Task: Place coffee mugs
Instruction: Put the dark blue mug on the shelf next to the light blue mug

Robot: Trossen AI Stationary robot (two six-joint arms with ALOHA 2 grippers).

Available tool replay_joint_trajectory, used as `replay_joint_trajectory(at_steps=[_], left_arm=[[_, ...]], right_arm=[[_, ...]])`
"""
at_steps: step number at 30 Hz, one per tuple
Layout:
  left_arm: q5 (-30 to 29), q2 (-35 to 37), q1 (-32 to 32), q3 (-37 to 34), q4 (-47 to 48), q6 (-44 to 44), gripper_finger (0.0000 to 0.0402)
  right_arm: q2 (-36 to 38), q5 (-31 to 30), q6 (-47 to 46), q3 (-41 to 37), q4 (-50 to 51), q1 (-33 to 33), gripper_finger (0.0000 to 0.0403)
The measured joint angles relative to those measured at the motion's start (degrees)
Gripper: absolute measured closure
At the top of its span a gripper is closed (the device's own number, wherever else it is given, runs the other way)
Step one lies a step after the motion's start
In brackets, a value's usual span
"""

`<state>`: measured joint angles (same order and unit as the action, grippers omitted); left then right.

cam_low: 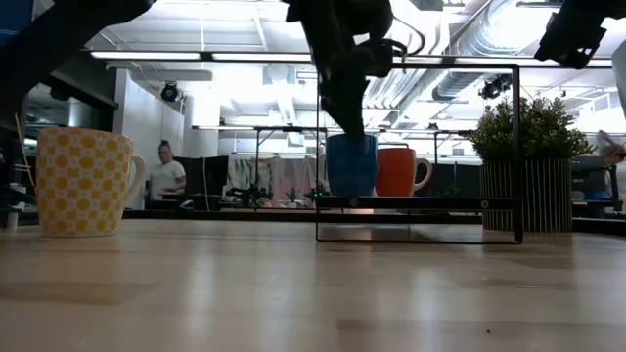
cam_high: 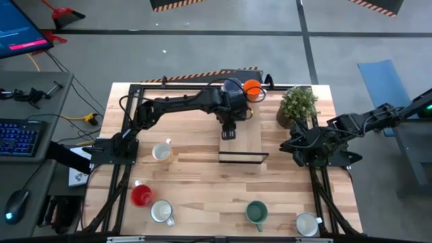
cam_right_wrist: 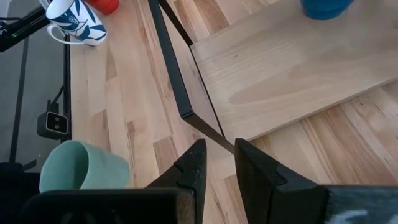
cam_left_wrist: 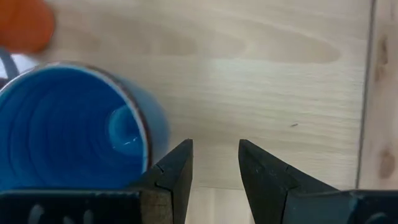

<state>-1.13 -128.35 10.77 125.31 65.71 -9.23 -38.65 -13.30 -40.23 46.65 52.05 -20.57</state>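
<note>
No legible text, labels, brands or numbers anywhere. Monitor (cam_high: pixel 20 34) beyond the table's far left corner shows a pink bar; its writing is too small to read.

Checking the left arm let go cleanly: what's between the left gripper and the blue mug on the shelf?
Nothing. In the left wrist view the left gripper is open and empty beside the blue mug, with only bare shelf board showing between its fingers.
</note>
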Motion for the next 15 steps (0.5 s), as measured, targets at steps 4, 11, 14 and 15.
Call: replay_joint_trajectory(at_steps=[4, 11, 14, 15], left_arm=[[-0.8, 0.0, 0.7, 0.0, -0.7, -0.5, 0.0284], [-1.6, 0.0, 2.4, 0.0, -2.5, -1.0, 0.0284], [-1.7, 0.0, 2.9, 0.0, -2.7, -1.0, 0.0284], [-1.8, 0.0, 3.1, 0.0, -2.6, -1.0, 0.0284]], right_arm=[[0.0, 0.0, 0.0, 0.0, 0.0, 0.0, 0.0338], [0.0, 0.0, 0.0, 0.0, 0.0, 0.0, 0.0338], [0.0, 0.0, 0.0, 0.0, 0.0, 0.0, 0.0338], [0.0, 0.0, 0.0, 0.0, 0.0, 0.0, 0.0338]])
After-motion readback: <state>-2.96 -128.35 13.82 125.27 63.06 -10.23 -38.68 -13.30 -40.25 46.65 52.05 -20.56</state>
